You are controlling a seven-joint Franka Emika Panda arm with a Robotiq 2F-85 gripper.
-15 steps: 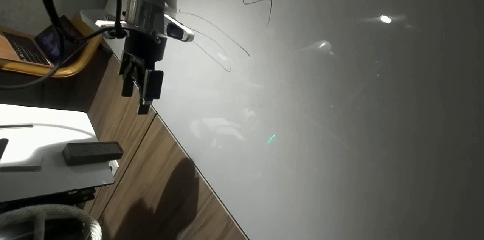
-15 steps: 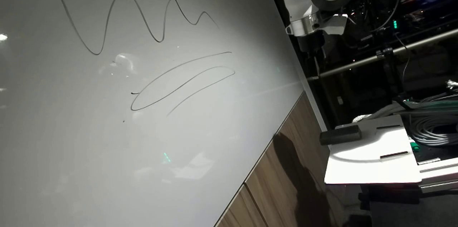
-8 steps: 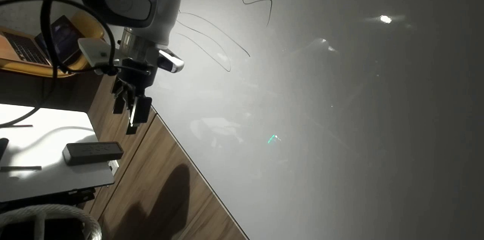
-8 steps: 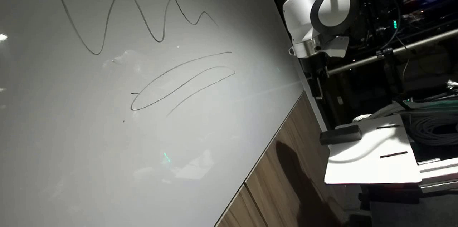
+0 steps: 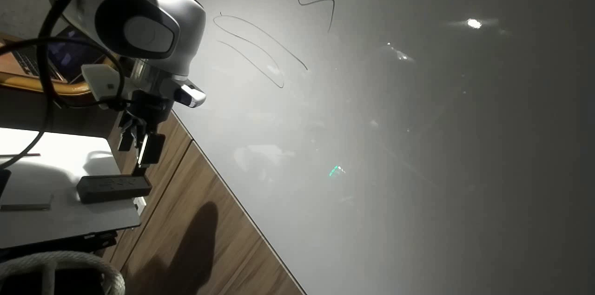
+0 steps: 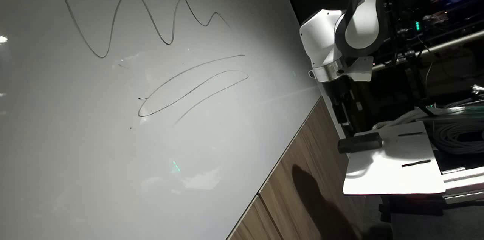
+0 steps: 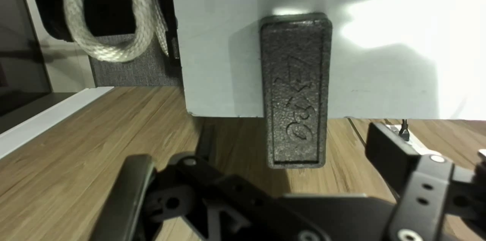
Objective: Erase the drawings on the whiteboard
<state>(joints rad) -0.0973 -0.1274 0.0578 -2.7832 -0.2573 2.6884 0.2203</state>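
Observation:
The whiteboard (image 5: 381, 239) fills most of both exterior views. Its drawings are thin dark lines: a zigzag squiggle (image 6: 169, 44) and a long slanted loop (image 6: 194, 88). A dark grey block-shaped eraser (image 7: 296, 89) lies on the small white table (image 6: 397, 181), one end jutting past the table's edge. It shows in both exterior views (image 5: 114, 189). My gripper (image 7: 298, 147) is open and empty. Its fingers stand apart on either side of the eraser's jutting end in the wrist view, without visible contact. In an exterior view the gripper (image 5: 135, 158) is just above that end.
A brown wooden strip (image 5: 186, 211) runs along the whiteboard's edge below the gripper. A looped white rope (image 7: 110, 53) lies beside the table. A laptop (image 5: 28, 62) is on a yellow-framed seat behind the arm. Coiled cables (image 6: 459, 138) lie beyond the table.
The arm has moved down, away from the whiteboard, towards the small table and the eraser. Its shadow on the wood has shifted. The eraser and drawings are unchanged, and the gripper stays open.

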